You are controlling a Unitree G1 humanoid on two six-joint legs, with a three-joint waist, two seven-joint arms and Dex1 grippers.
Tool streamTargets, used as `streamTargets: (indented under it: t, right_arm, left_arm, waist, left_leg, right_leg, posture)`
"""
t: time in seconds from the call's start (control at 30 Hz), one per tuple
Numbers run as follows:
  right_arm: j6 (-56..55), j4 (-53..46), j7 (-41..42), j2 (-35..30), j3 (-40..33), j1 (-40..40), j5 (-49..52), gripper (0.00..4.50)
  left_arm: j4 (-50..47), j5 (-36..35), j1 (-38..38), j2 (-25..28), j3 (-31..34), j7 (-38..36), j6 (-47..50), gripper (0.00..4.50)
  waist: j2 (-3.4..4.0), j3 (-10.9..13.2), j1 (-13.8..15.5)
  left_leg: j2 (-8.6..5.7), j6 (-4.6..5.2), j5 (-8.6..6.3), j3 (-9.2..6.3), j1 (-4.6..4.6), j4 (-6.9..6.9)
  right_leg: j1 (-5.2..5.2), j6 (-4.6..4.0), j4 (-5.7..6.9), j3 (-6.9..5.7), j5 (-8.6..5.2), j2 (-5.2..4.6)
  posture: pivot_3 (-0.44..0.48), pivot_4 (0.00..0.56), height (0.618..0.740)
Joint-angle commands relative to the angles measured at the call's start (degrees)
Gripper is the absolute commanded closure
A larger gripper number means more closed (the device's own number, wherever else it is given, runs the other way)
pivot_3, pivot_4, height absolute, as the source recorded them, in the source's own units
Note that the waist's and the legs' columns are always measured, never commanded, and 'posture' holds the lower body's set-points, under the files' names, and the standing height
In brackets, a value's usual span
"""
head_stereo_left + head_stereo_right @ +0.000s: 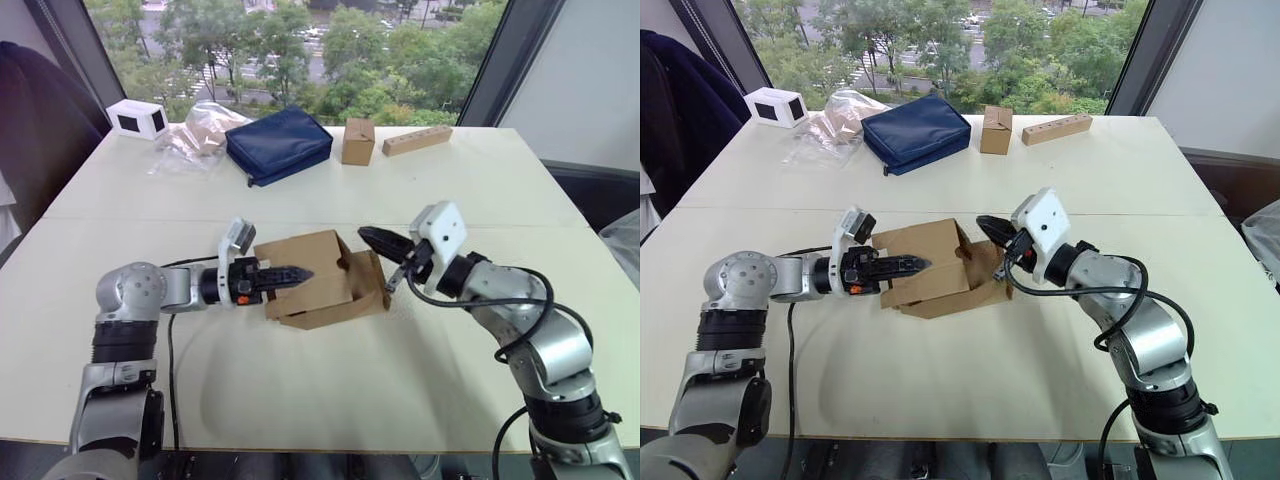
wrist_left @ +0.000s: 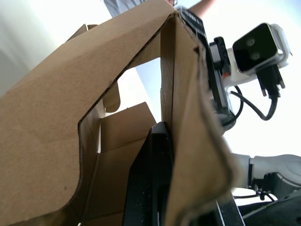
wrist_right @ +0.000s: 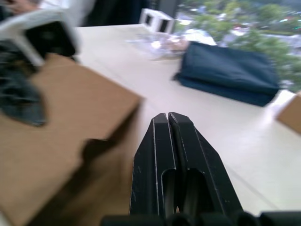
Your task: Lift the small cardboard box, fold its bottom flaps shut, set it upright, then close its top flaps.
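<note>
Daylight is coming through the window [image 1: 300,50], glaring off the table's [image 1: 500,180] far edge; right wrist view is blurring.

— Where is the small cardboard box [image 1: 312,279]?

— Held above the counter [image 1: 330,380] by the left end effector, between the two end effectors. The left end effector [image 1: 290,273] reaches across its near face; the right end effector [image 1: 372,239] sits just beside its far right corner.

— How is it posed?

— It is plain brown corrugated card, tipped on its side and skewed. The flaps at the right end effector's side hang open, and the left wrist view looks into the hollow interior past a notched flap.
</note>
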Motion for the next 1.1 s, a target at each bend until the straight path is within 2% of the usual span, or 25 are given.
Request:
streamTargets:
  t: [0.03,0.37,0.77,0.87,1.1]
  right_arm:
    - [-1.9,-0.6,0.8,-0.3,1.4,0.4,-1.1,4.50]
    - [-4.1,1.0,1.9,0.6,3.9,-0.7,-2.9,4.50]
    - [2.8,-2.6,2.3,-2.2,-9.8,0.4,8.6,4.50]
    - [0.8,-0.4,3.1,-3.6,-8.4,1.2,5.9,4.50]
    - [-3.8,4.2,4.5,-1.6,-0.8,1.4,1.9,4.50]
  left_arm:
    - [-1.4,-1.8,-1.2,0.5,0.2,-0.9,0.2,4.43]
    - [-3.9,-3.5,-0.3,0.1,0.7,0.0,1.9,4.43]
    - [-3.7,-4.1,0.6,1.8,1.2,0.1,1.6,4.43]
    - [-3.7,-4.2,0.6,1.9,0.9,-0.3,1.4,4.43]
    - [-3.3,-3.9,0.7,1.6,0.2,-1.2,0.5,4.43]
  waist:
    - [0.00,0.0,0.0]
    - [0.00,0.0,0.0]
    - [0.00,0.0,0.1]
    - [0.00,0.0,0.0]
    - [0.00,0.0,0.0]
  left_leg:
    - [0.00,0.00,0.00,0.00,0.00,0.00]
    - [-0.01,-0.01,0.01,0.00,0.00,0.00]
    - [-0.01,0.00,0.00,0.00,0.00,0.00]
    - [-0.01,0.01,-0.01,0.00,0.00,0.00]
    - [-0.01,0.08,-0.04,0.00,0.00,-0.01]
  right_leg:
    - [-0.01,0.00,0.00,0.00,0.00,0.00]
    - [0.00,0.00,0.00,0.00,0.00,0.00]
    - [0.00,0.00,0.00,0.00,0.00,-0.03]
    - [0.00,0.00,-0.01,0.00,0.00,-0.03]
    - [-0.01,0.00,-0.01,0.00,0.00,-0.02]
  posture:
    - [0.000,0.150,0.740]
    - [0.000,0.150,0.740]
    - [0.000,0.150,0.740]
    - [0.000,0.150,0.740]
    - [0.000,0.150,0.740]
